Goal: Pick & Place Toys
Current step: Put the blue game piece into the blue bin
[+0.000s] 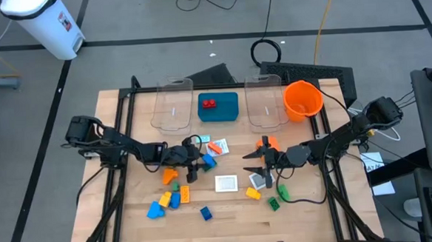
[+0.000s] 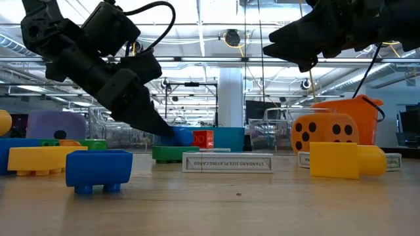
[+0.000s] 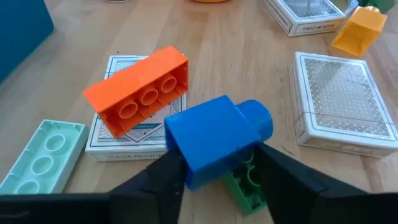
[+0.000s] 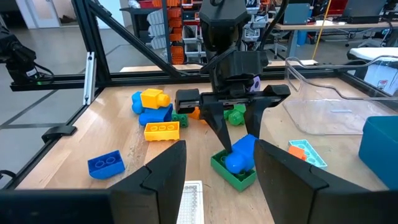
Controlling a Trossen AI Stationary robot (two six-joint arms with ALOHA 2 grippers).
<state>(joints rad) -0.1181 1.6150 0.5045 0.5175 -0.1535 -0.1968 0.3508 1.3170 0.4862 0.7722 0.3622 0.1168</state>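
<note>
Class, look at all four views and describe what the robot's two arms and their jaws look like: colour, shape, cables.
Both arms are matt black, built of blocky jointed segments. The left arm and right arm each end in a boxy wrist block. The left gripper has two flat, tapering black jaws hanging from a crossbar. Black cables run along the arms. The right gripper looks the same. No markings are readable.

text: "STANDARD SIZE PLAYING CARDS" | on: long side of white card box, low view, printed upright | other: a second card box in the left wrist view carries edge print too small to read
</note>
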